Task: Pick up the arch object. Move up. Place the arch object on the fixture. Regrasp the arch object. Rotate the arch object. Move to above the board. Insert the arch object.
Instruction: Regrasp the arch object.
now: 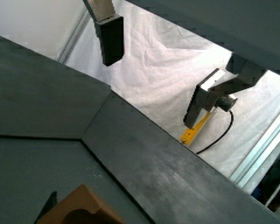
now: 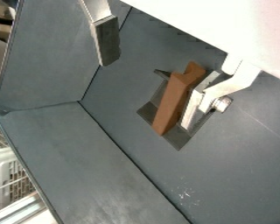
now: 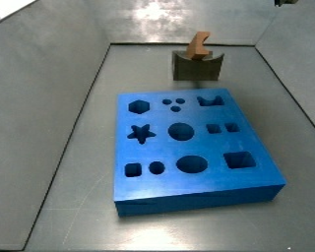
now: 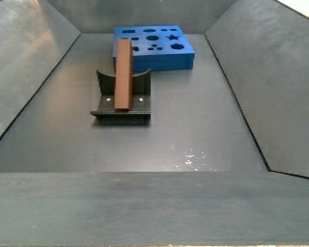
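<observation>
On the fixture (image 4: 120, 104), the arch object (image 4: 123, 69); gripper (image 2: 166, 66) seemingly above, jaws wide, empty.

A grey-walled bin with a dark floor (image 4: 196, 121) is seen from one end. Near the middle of the floor the fixture (image 4: 121, 102) is set, dark and low, on its base plate. The arch (image 4: 123, 69) leans lengthwise in the fixture, touching it, its far end reaching beyond the fixture towards the board (image 4: 154, 46). The board is placed flat at the far end of the bin, just behind the fixture; its cutouts are shown only as small dark shapes, too small to tell apart with certainty. The gripper is not seen in this side view.
</observation>
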